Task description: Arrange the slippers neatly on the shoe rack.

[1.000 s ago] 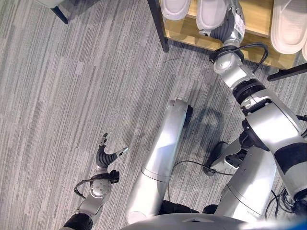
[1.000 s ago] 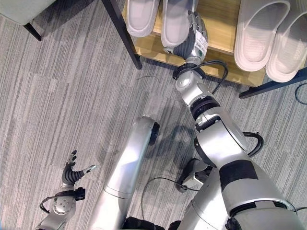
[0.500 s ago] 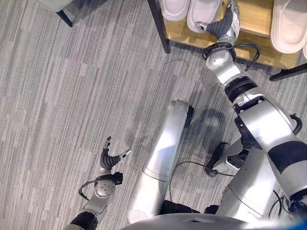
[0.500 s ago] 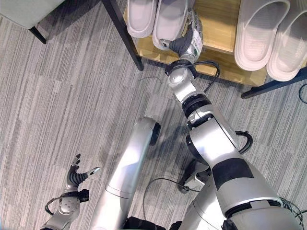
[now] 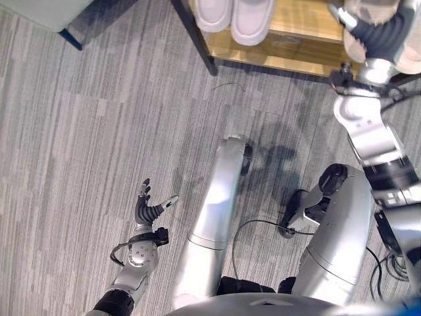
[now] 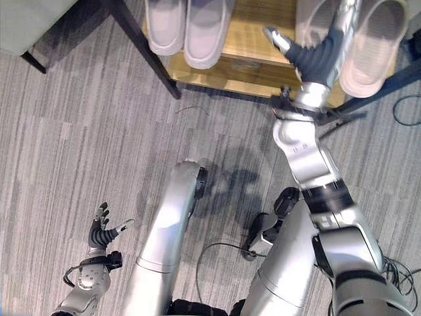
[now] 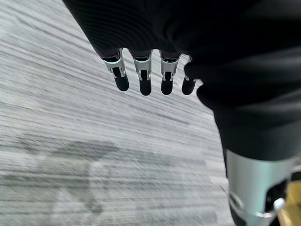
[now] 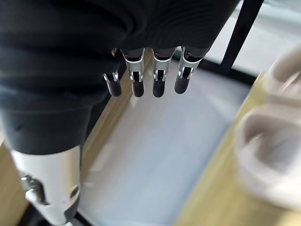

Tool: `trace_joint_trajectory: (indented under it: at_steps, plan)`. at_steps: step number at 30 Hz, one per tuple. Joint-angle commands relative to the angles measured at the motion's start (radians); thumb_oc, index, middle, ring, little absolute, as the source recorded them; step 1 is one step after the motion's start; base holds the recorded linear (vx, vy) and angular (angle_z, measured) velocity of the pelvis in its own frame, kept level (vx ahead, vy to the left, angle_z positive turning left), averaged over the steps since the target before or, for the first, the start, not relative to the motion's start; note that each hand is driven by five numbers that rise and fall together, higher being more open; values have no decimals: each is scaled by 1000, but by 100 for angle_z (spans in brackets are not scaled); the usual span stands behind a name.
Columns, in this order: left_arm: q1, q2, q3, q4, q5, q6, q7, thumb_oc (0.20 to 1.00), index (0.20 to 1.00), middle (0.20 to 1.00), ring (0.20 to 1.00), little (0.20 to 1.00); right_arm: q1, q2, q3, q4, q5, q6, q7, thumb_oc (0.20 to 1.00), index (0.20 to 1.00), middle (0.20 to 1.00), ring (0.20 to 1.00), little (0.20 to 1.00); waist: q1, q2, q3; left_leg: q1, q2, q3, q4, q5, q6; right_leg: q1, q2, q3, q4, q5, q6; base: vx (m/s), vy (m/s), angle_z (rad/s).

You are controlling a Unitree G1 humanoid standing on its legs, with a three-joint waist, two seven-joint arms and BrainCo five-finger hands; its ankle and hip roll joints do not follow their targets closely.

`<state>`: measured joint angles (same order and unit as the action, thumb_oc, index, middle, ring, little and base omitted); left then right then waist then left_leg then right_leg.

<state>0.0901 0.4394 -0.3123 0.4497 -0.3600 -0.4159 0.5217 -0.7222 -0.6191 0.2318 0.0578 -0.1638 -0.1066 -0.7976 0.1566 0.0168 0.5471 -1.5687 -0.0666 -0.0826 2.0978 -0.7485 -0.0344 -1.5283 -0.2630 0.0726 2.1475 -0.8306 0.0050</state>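
Reaching over the wooden shoe rack, the right hand holds nothing, its fingers straight. One pair of pale slippers lies well to the left of those fingers; another pair lies just beside them. Down over the carpet floor, the left hand is also spread and empty.

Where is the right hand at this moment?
In the right eye view, the right hand is at the shoe rack, fingers straight, beside the right-side pair of slippers and away from the left-side pair.
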Motion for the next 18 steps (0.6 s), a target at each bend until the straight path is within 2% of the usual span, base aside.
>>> trace_joint_trajectory:
  at_steps: [1, 2, 4, 5, 7, 11, 12, 14, 16, 17, 18]
  plan:
    - [79, 3, 22, -42, 34, -3, 11, 1000, 1000, 1000, 1000, 1000, 42, -8, -80, -105, -78, -85, 54, 1000, 1000, 1000, 1000, 1000, 39, -67, -27, -1, 9, -73, 12, -40, -78, 7, 20, 149, 50, 223, -87, -35, -143, 0]
    - [67, -9, 33, -44, 37, -2, 12, 1000, 1000, 1000, 1000, 1000, 124, 4, -112, -161, -53, -105, 82, 1000, 1000, 1000, 1000, 1000, 23, -74, -27, -1, 12, -66, 1, -25, -79, 12, 24, 157, 51, 234, -81, -59, -129, 2]
    - [66, -7, 35, -52, 34, 1, 12, 1000, 1000, 1000, 1000, 1000, 170, 4, -130, -194, -38, -111, 98, 1000, 1000, 1000, 1000, 1000, 20, -79, -27, -1, 10, -65, -5, -16, -79, 11, 24, 160, 49, 238, -81, -72, -105, 1]
    - [48, -18, 54, -65, 21, 1, 1, 1000, 1000, 1000, 1000, 1000, 271, -6, -146, -255, -15, -125, 152, 1000, 1000, 1000, 1000, 1000, 1, -90, -27, -1, 9, -58, -49, 20, -81, 15, 27, 164, 32, 251, -76, -119, -135, 3]
    - [27, -27, 70, -62, 5, -1, -8, 1000, 1000, 1000, 1000, 1000, 315, -16, -145, -266, -9, -127, 181, 1000, 1000, 1000, 1000, 1000, -7, -92, -27, -1, 7, -54, -113, 58, -84, 20, 23, 155, -2, 261, -71, -147, -116, 19]
    - [-31, -57, 114, -43, -44, -13, -45, 1000, 1000, 1000, 1000, 1000, 417, 1, -171, -235, 10, -126, 227, 1000, 1000, 1000, 1000, 1000, -27, -91, -27, -1, -2, -60, -310, 182, -83, 42, -3, 120, -143, 292, -63, -181, -27, 28]
    - [-41, -61, 132, -55, -31, -16, -53, 1000, 1000, 1000, 1000, 1000, 490, 18, -198, -186, 8, -110, 249, 1000, 1000, 1000, 1000, 1000, -37, -88, -40, -1, 0, -72, -382, 231, -80, 46, -24, 101, -198, 308, -53, -173, -22, 16]
    - [-29, -61, 133, -53, -24, -17, -54, 1000, 1000, 1000, 1000, 1000, 533, 29, -216, -166, 24, -108, 257, 1000, 1000, 1000, 1000, 1000, -41, -86, -63, -1, -2, -79, -411, 246, -80, 44, -34, 86, -223, 319, -49, -75, -14, 27]
    - [-6, -73, 155, 1, -21, -8, -66, 1000, 1000, 1000, 1000, 1000, 639, 78, -272, -36, 95, -100, 254, 1000, 1000, 1000, 1000, 1000, -55, -79, -163, -1, 19, -93, -523, 298, -77, 51, -67, 26, -339, 340, -35, -38, -26, 18]
    - [-1, -93, 180, 73, -41, -2, -83, 1000, 1000, 1000, 1000, 1000, 661, 106, -305, 71, 158, -100, 254, 1000, 1000, 1000, 1000, 1000, -58, -79, -199, 68, 50, -80, -632, 336, -74, 113, -87, -23, -453, 357, -28, -73, -27, 4]
    - [-8, -103, 187, 124, -43, 1, -87, 1000, 1000, 1000, 1000, 1000, 666, 121, -327, 133, 195, -107, 253, 1000, 1000, 1000, 1000, 1000, -58, -78, -201, 144, 67, -69, -719, 362, -75, 185, -93, -49, -546, 371, -30, -91, -37, 6]
